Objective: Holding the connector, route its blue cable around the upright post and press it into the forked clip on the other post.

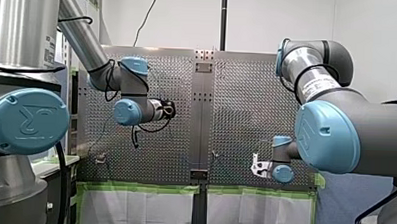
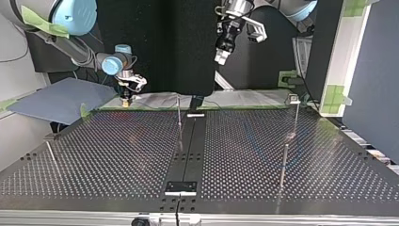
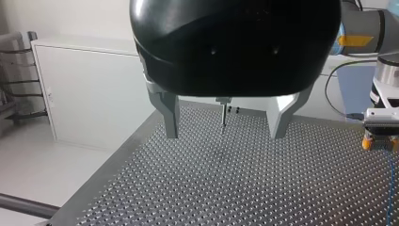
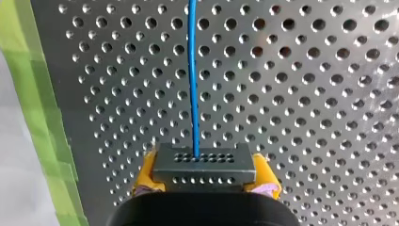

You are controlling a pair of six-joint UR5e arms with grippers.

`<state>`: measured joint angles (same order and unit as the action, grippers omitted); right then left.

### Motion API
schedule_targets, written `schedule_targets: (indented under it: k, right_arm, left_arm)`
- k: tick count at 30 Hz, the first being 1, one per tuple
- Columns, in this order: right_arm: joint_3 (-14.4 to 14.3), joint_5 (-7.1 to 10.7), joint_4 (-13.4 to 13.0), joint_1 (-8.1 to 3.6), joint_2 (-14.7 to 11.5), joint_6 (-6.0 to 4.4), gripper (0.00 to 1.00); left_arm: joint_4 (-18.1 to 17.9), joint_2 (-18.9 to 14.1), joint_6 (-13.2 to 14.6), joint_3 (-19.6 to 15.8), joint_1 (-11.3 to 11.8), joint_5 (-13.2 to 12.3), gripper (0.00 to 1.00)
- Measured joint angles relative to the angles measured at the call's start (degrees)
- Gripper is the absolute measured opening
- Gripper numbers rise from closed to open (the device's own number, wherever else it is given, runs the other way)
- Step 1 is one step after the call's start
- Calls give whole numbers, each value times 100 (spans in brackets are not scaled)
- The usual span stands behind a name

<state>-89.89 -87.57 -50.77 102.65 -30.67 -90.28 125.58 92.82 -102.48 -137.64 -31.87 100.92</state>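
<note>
My right gripper [image 4: 205, 172] is shut on a dark perforated connector [image 4: 202, 157], clamped between yellow pads [image 4: 147, 170]. A blue cable [image 4: 193, 80] runs out of the connector over the perforated table [image 4: 306, 94]. In the top view this gripper [image 2: 126, 98] stands low at the table's far edge, left of a thin upright post [image 2: 179, 113]. A second post with a small boxy head [image 2: 293, 100] stands at that view's right. My left gripper [image 3: 226, 127] is open and holds nothing; it hangs high above the table [image 2: 222, 55], with the thin post [image 3: 223, 113] ahead between its fingers.
Green tape [image 4: 44, 141] lines the table edge beside my right gripper. A dark centre strip [image 2: 188, 155] divides the table. A short peg [image 2: 51, 149] stands near the top view's left edge. A white cabinet [image 3: 94, 99] stands beyond the table.
</note>
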Motion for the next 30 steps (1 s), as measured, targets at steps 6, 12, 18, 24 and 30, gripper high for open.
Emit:
schedule_targets:
  k: [6,12,18,24,30]
  right_arm:
    - [2,-251,40,-46,-104,16,0]
    - [-5,-499,219,-24,-369,5,0]
    - [-80,-543,392,4,-651,-87,0]
    - [-119,-629,632,62,-958,-258,0]
    - [-131,-715,913,93,-1245,-354,0]
  left_arm:
    - [2,2,-29,2,18,62,93]
    - [4,2,-42,3,35,71,93]
    - [5,2,-55,2,38,72,93]
    - [8,2,-60,1,39,54,93]
    - [11,2,-76,2,39,49,93]
